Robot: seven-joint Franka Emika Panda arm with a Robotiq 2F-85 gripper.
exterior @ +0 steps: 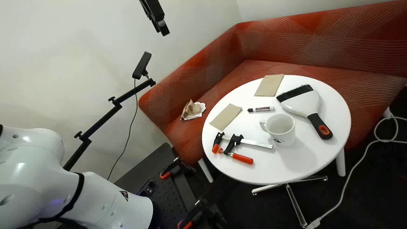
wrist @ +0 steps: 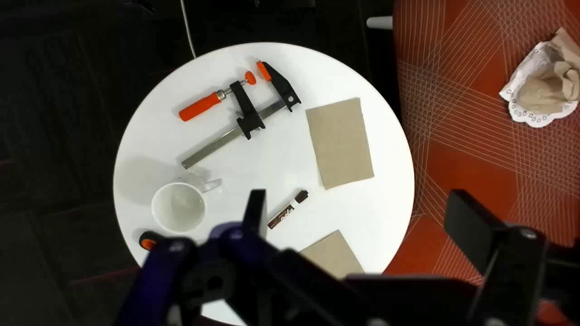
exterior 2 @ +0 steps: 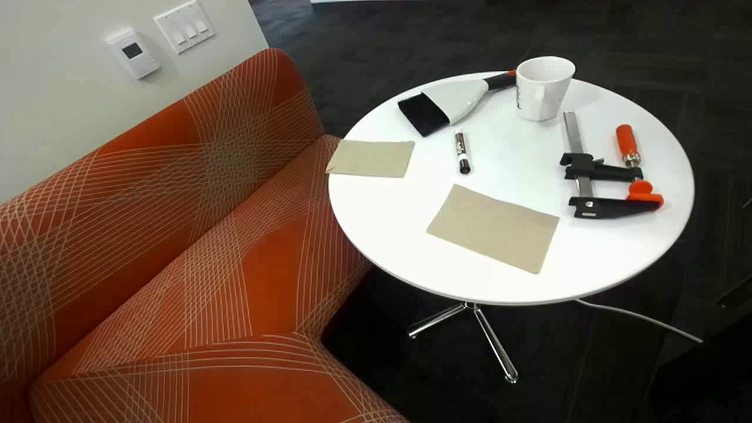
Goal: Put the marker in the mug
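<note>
In the wrist view the gripper (wrist: 358, 201) hangs well above the white table (wrist: 281, 156), its fingers (wrist: 469, 224) spread wide at 9 and 3 o'clock, holding nothing. Far below, the marker (wrist: 287, 209) lies on the table at 3 o'clock from the mug (wrist: 179, 208), its dark cap (wrist: 301, 196) aimed between 1 and 2.

It should be light, stiff and smooth, quick to roll if nudged and to swivel if pinched near an end. Mid-barrel looks the best hold, fingers closing squarely across its length, roughly along the line from 10 to 4 o'clock, after some wrist turn. Pinching the cap alone might pull it off.

In an exterior view the marker (exterior: 261, 109) sits between 10 and 11 o'clock from the upright mug, near but not touching; a brush (exterior: 305, 103) is at 2 o'clock from the mug and a bar clamp (exterior: 236, 140) at 8. The mug is probably brittle and should not be knocked.

In an exterior view the marker (exterior 2: 462, 151) is at 8 o'clock from the mug, cap toward 6, with a far brown sheet (exterior 2: 371, 158) at 9 o'clock from it and a near brown sheet (exterior 2: 494, 229) at 5, neither touching it. The gripper is not visible here.
</note>
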